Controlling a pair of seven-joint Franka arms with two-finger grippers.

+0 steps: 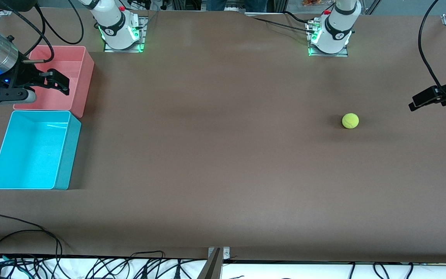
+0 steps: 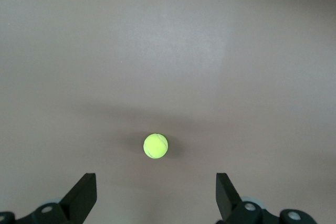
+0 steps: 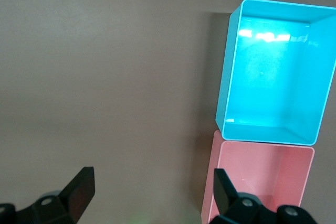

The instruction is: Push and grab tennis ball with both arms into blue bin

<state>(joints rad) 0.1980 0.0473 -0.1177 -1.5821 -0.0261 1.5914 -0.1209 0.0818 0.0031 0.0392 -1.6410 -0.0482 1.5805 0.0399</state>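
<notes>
The tennis ball (image 1: 350, 120) lies on the brown table toward the left arm's end. In the left wrist view the tennis ball (image 2: 156, 146) sits ahead of the gap between the spread fingers, untouched. My left gripper (image 1: 416, 101) (image 2: 156, 190) is open and empty, over the tabletop at that end, apart from the ball. The blue bin (image 1: 68, 155) stands empty at the right arm's end; it also shows in the right wrist view (image 3: 231, 77). My right gripper (image 1: 61, 82) (image 3: 152, 187) is open and empty over the pink bin's edge.
The pink bin (image 1: 85, 85) (image 3: 294, 182) stands empty, touching the blue bin and farther from the front camera. Both arm bases (image 1: 120, 31) (image 1: 329, 37) stand at the table's back edge. Cables (image 1: 33, 267) and a metal bracket (image 1: 215, 263) line the front edge.
</notes>
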